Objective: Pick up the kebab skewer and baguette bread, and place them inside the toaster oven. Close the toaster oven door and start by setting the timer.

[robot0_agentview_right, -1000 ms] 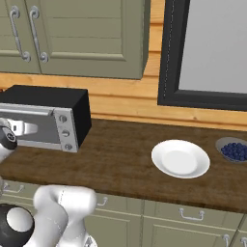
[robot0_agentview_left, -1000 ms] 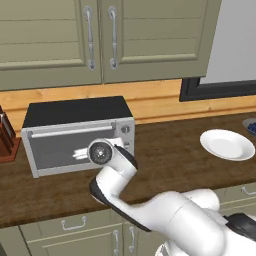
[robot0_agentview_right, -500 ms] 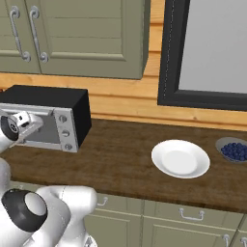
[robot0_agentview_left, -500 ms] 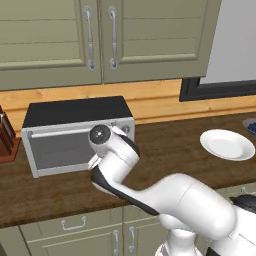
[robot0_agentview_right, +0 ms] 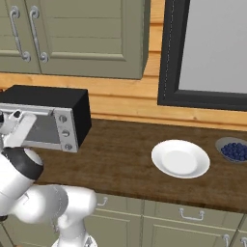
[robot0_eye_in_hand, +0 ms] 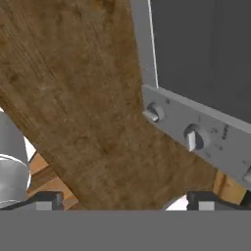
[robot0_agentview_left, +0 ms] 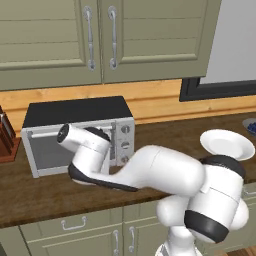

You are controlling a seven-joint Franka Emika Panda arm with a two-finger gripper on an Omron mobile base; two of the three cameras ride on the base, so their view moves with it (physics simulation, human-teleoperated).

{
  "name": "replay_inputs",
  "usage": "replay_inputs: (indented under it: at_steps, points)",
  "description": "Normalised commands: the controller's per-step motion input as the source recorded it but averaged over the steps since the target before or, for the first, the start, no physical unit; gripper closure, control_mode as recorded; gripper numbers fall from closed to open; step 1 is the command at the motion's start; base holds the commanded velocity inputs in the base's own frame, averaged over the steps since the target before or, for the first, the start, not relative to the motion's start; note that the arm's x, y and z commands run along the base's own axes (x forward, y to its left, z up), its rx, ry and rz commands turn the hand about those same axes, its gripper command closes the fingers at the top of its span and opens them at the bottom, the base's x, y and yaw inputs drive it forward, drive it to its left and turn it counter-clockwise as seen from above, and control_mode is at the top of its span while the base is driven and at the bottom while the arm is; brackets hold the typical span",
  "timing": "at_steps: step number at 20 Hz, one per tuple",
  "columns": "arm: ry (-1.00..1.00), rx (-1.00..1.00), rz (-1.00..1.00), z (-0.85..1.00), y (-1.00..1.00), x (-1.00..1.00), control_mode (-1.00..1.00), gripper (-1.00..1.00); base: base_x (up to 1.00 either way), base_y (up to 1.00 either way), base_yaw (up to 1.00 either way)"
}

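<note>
**Student:** What does the figure show?

**Instructor:** You see the toaster oven (robot0_agentview_left: 80,137) on the worktop (robot0_agentview_right: 125,154), its door (robot0_eye_in_hand: 206,54) shut. In the hand view the gripper (robot0_eye_in_hand: 122,198) hangs close to the knob panel (robot0_eye_in_hand: 196,135), jaws spread wide, holding nothing. Neither skewer nor baguette can be made out.

**Student:** What could go wrong?

**Instructor:** Judge it thus: you sit close to the knobs (robot0_eye_in_hand: 192,138); a careless swing may nudge the timer early or shove the oven. The white plate (robot0_agentview_right: 180,158) and blueberry bowl (robot0_agentview_right: 234,150) stand well apart, at little risk.
</note>
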Motion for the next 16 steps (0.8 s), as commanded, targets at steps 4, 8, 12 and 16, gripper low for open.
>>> replay_inputs:
  at_steps: [4,8,12,16]
  points:
    - [0.38,-0.50,0.31,-0.37,-0.09,0.26,-1.00,-1.00,0.00,0.00,0.00]
    - [0.26,-0.39,0.40,-0.31,-0.42,-0.10,-1.00,-1.00,0.00,0.00,0.00]
    - [0.21,-0.34,0.39,-0.14,-0.45,-0.14,-1.00,-1.00,0.00,0.00,0.00]
    - [0.07,-0.16,0.35,-0.10,-0.48,-0.11,-1.00,-1.00,0.00,0.00,0.00]
